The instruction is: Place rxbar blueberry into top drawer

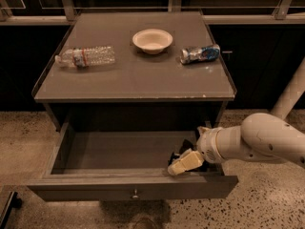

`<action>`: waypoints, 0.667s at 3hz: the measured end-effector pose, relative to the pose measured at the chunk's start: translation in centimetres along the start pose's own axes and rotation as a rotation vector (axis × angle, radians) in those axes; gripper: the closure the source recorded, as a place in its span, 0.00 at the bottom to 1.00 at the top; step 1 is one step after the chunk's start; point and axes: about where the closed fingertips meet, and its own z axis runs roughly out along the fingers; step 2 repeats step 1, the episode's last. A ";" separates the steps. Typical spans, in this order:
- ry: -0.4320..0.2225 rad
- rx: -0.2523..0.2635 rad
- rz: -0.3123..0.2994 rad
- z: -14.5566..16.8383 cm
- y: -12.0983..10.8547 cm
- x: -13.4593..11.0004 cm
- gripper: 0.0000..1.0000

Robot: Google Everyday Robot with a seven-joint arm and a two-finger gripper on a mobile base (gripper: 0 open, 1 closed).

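The gripper (179,160) is low inside the right front corner of the open top drawer (95,187), open beside the dark snack bar (184,149), while a bottle (86,57), bowl (152,40) and can (200,54) lie on the table (133,82) above.

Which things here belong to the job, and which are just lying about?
Job:
rxbar, a dark shape at the gripper
gripper, inside the drawer at its right front
drawer, pulled open

Lying about, on the table:
bottle, on its side
bowl
can, on its side
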 end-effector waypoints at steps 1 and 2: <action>0.000 0.000 0.000 0.0 0.0 0.0 0.00; 0.000 0.000 0.000 0.0 0.0 0.0 0.00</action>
